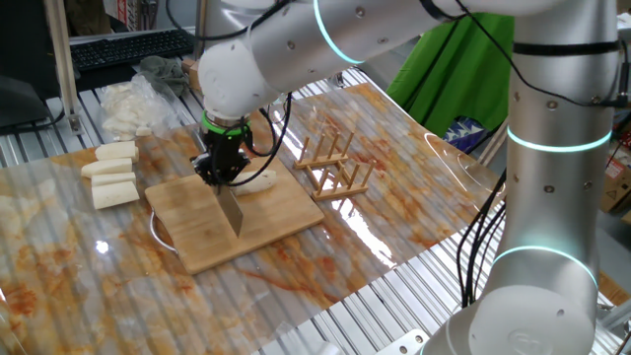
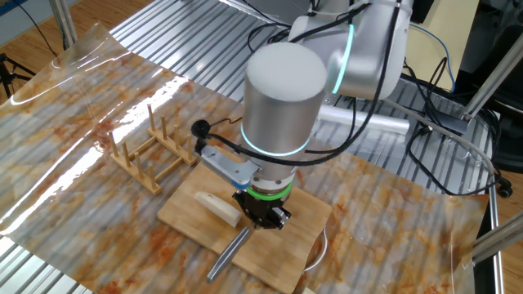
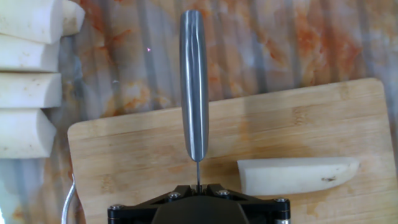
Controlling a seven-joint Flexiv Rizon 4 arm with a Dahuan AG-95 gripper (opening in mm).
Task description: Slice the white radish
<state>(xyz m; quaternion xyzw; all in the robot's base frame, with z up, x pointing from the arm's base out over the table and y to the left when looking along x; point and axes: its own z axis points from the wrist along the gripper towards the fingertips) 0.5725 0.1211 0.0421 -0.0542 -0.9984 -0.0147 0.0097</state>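
Observation:
The white radish [image 3: 298, 175] is a short cream-white chunk with one tapered end, lying on the bamboo cutting board [image 3: 124, 162]. My gripper [image 3: 198, 186] is shut on a knife [image 3: 194, 87], whose steel handle points away from the hand over the board's left part. The radish lies to the right of the blade, apart from it. In one fixed view the gripper [image 1: 219, 177] hangs over the board [image 1: 266, 232] with the knife [image 1: 230, 210] pointing down, and the radish [image 1: 261, 180] just beside it. The other fixed view shows the radish [image 2: 216, 207] left of the gripper [image 2: 260, 219].
Longer white radish blocks [image 1: 110, 173] lie grouped left of the board. A heap of white scraps on clear plastic [image 1: 128, 104] sits behind them. A wooden rack [image 1: 333, 163] stands right of the board. A keyboard [image 1: 128, 47] lies at the back.

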